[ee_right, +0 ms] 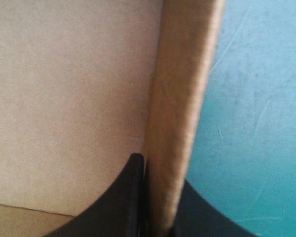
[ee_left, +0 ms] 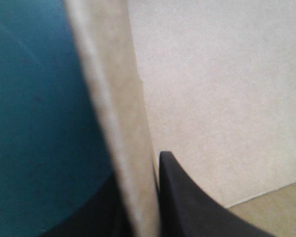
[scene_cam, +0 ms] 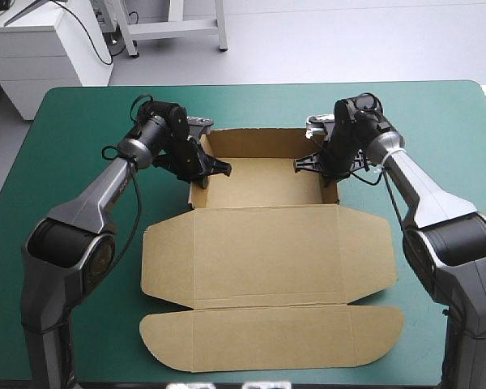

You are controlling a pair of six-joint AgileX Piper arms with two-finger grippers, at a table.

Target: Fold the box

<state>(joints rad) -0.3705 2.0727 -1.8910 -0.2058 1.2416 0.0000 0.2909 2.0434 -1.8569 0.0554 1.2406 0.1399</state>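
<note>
High view — box (scene_cam: 267,251), left hand (scene_cam: 202,168), right hand (scene_cam: 327,166) gripping its walls

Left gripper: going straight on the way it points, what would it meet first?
The left gripper, shut on the box's side wall, would likely meet the box's floor with its inner finger, the teal-green cover with its outer; depth is unclear.

One box (scene_cam: 263,182) is lying on one table (scene_cam: 81,121). Two grippers are clamping it, the left gripper (scene_cam: 216,168) at the left wall (scene_cam: 199,193) and the right gripper (scene_cam: 306,164) at the right wall (scene_cam: 333,193), each pressing two fingers (ee_left: 187,207) on the board, four in all. Three walls are standing, counting the far wall (scene_cam: 259,143). One lid (scene_cam: 267,255) is lying flat, near.
</note>
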